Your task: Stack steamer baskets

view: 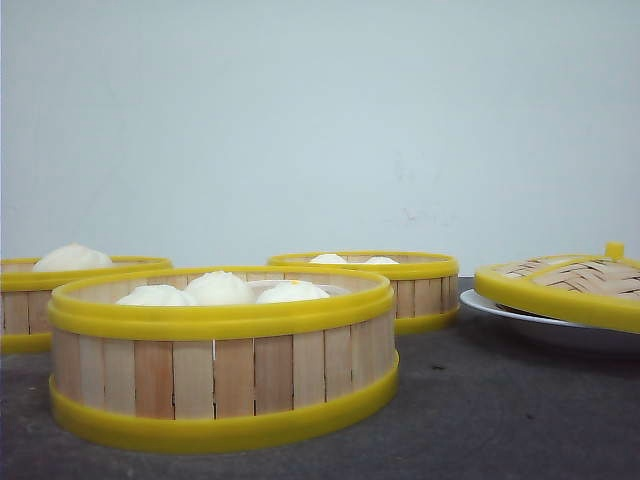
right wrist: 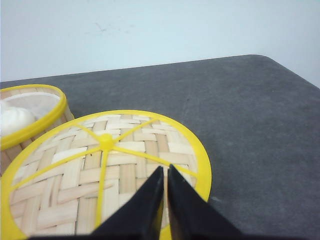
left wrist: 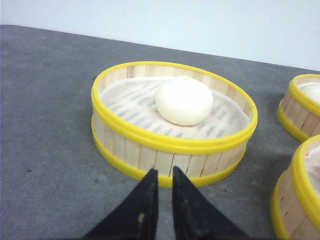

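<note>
Three steamer baskets with pale slat walls and yellow rims stand on the dark table. In the front view, the nearest basket (view: 225, 360) holds three white buns. A second basket (view: 40, 300) sits back left with one bun, and a third basket (view: 410, 285) sits behind with two buns. In the left wrist view, my left gripper (left wrist: 164, 172) is shut and empty, just short of the wall of the one-bun basket (left wrist: 130, 145). My right gripper (right wrist: 165, 169) is shut and empty, hovering over the woven lid (right wrist: 75, 180). Neither gripper shows in the front view.
The woven bamboo lid (view: 570, 285) with a yellow knob (right wrist: 106, 140) lies tilted on a white plate (view: 520, 318) at the right. Parts of two other baskets (left wrist: 300, 107) (left wrist: 295, 200) sit close beside the one-bun basket. The table's rounded far corner (right wrist: 280, 62) is beyond the lid.
</note>
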`<state>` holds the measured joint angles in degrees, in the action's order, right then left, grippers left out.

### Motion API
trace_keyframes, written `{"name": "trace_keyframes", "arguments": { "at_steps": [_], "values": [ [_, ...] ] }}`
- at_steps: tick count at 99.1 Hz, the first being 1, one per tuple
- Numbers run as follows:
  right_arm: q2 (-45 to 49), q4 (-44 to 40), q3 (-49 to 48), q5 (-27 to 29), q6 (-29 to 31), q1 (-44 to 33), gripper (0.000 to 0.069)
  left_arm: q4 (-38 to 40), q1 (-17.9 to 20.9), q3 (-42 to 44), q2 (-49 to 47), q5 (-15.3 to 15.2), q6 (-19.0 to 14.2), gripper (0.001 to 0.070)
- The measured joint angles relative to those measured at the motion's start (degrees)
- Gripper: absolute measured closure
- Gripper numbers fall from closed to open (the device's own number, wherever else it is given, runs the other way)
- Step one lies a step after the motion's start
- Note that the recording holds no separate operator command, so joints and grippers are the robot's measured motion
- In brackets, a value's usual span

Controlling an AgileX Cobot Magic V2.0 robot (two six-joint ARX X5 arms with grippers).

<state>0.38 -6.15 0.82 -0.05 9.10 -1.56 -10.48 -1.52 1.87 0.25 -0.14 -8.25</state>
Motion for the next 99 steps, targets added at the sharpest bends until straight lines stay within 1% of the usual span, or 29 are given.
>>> {"name": "trace_keyframes", "arguments": {
  "at_steps": [28,63,72,81,92,99],
  "values": [
    [0.0,0.0,0.0,0.0,1.7,0.0,0.0682,0.0,0.0,0.0,0.0,0.0,-0.2,0.0685],
    [0.0,0.0,0.0,0.0,1.7,0.0,0.0682,0.0,0.0,0.0,0.0,0.0,-0.2,0.0685],
    [0.0,0.0,0.0,0.0,3.0,0.0,0.0682,0.0,0.0,0.0,0.0,0.0,-0.2,0.0685],
    [0.0,0.1,0.0,0.0,4.9,0.0,0.0682,0.7,0.0,0.0,0.0,0.0,-1.7,0.0685],
    [0.0,1.7,0.0,0.0,7.1,0.0,0.0682,4.5,0.0,0.0,0.0,-0.1,-3.6,0.0685],
    [0.0,3.0,0.0,0.0,8.8,0.0,0.0682,4.6,0.0,0.0,0.0,-0.1,-4.8,0.0685]
  ]
}}
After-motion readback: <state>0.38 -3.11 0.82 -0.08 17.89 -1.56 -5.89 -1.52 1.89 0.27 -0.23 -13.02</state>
